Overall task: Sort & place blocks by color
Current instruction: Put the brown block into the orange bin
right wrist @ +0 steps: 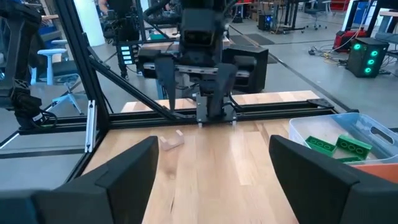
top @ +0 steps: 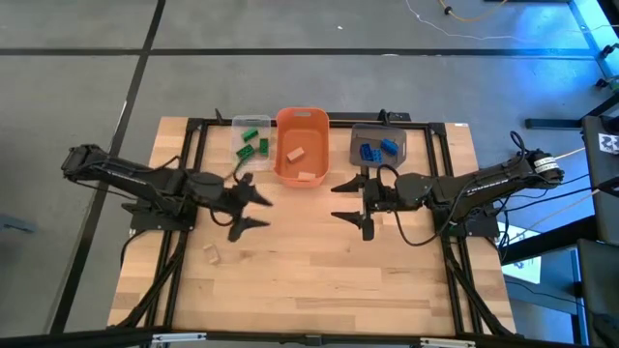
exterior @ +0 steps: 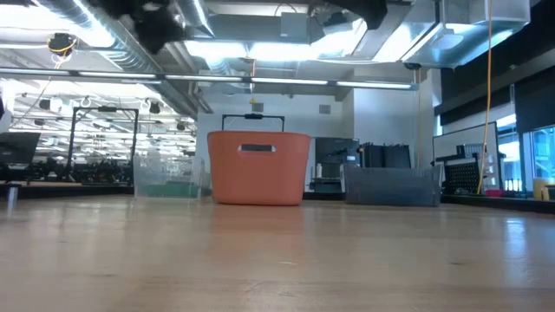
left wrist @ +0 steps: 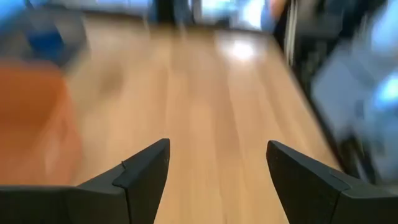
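Wooden table (top: 319, 280) with three green blocks (top: 252, 143), three blue (top: 378, 149), three tan (top: 210, 253); both end effectors (top: 257, 211) (top: 350, 199) spread apart

The table (top: 319, 280) was pale wood planks with a smooth, faintly glossy finish. The orange bin (top: 302, 145) looked matt plastic, the clear bin (exterior: 165, 178) glossy see-through plastic, and the green blocks (right wrist: 339, 147) were shiny studded plastic.

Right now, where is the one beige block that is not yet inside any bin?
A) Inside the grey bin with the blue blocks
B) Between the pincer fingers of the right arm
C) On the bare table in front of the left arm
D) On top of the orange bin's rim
C: in the high view the loose beige block lies alone on the table, near the left arm, and neither pincer touches it.
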